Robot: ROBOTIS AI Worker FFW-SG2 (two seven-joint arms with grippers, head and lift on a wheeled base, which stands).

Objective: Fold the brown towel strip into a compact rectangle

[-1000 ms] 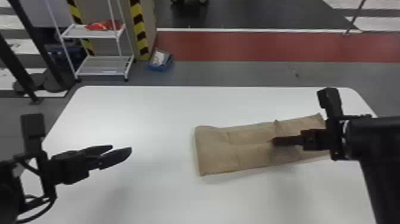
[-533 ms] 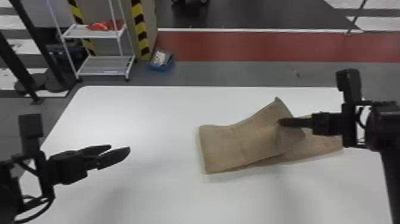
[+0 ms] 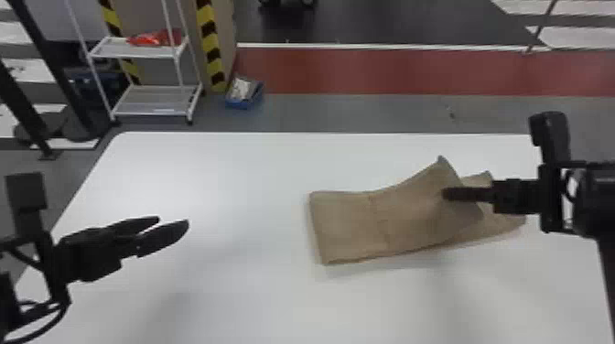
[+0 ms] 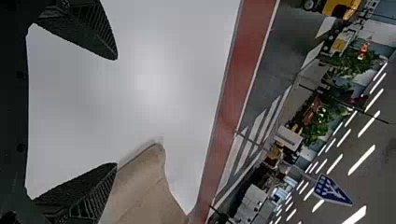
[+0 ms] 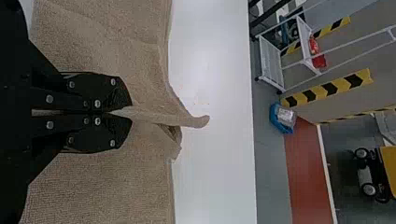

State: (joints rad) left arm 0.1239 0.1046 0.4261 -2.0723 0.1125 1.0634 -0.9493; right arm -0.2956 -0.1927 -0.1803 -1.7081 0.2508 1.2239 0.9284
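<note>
There is one left gripper [image 3: 173,221], one right gripper [image 3: 446,194], one brown towel strip [image 3: 347,224] and one white table [image 3: 229,183]. There is also one white rack [image 3: 179,73] with two shelves [image 3: 153,100], and one blue bin [image 3: 245,102].

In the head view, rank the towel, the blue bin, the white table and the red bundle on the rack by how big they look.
1. White table
2. Brown towel
3. Blue bin and red bundle: too alike to rank
</note>
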